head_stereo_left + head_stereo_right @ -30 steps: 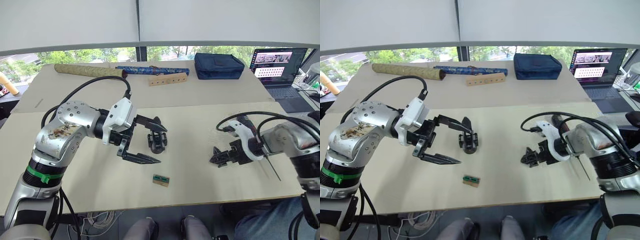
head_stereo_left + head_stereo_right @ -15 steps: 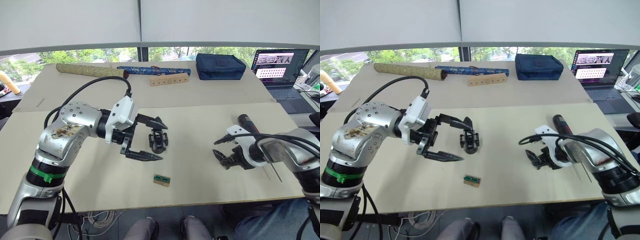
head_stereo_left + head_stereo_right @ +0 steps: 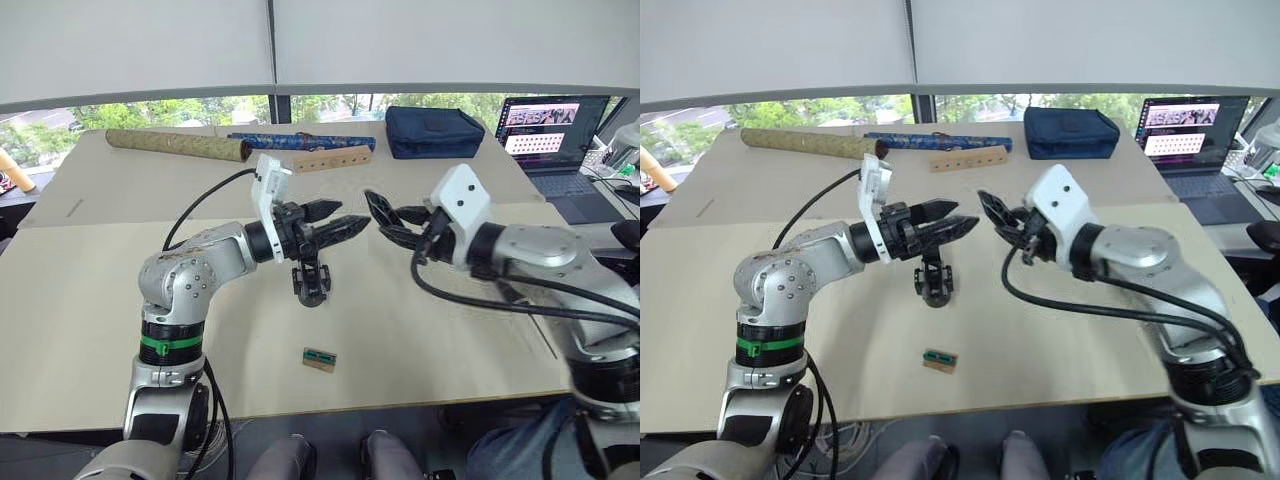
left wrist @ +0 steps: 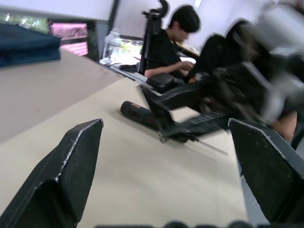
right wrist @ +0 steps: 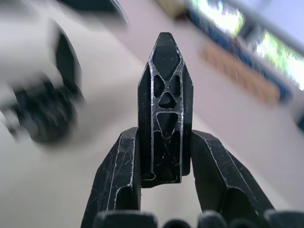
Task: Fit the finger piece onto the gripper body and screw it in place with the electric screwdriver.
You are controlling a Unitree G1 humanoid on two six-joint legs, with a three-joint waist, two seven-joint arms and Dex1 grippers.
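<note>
The finger piece [image 5: 165,109], a black wedge with a ribbed face, stands pinched between my right gripper's fingers [image 5: 114,190]. My right gripper [image 3: 378,214] hovers above the table's middle, pointing left. Facing it tip to tip is my left gripper [image 3: 352,214], wide open and holding nothing. The gripper body [image 3: 312,280] sits on the table just below both grippers, untouched. The electric screwdriver [image 4: 140,114] lies on the table beyond the right gripper in the left wrist view.
A small green-and-tan block [image 3: 320,360] lies near the front edge. Along the back are an olive roll [image 3: 178,145], a blue tube [image 3: 300,142], a drilled wooden bar [image 3: 335,160], a navy pouch [image 3: 437,130] and a laptop [image 3: 555,130]. A person [image 4: 173,42] sits beyond the table.
My right gripper shut on the finger piece at the front right and carried it up to the middle. My left gripper moved level from beside the gripper body and turned toward the right gripper.
</note>
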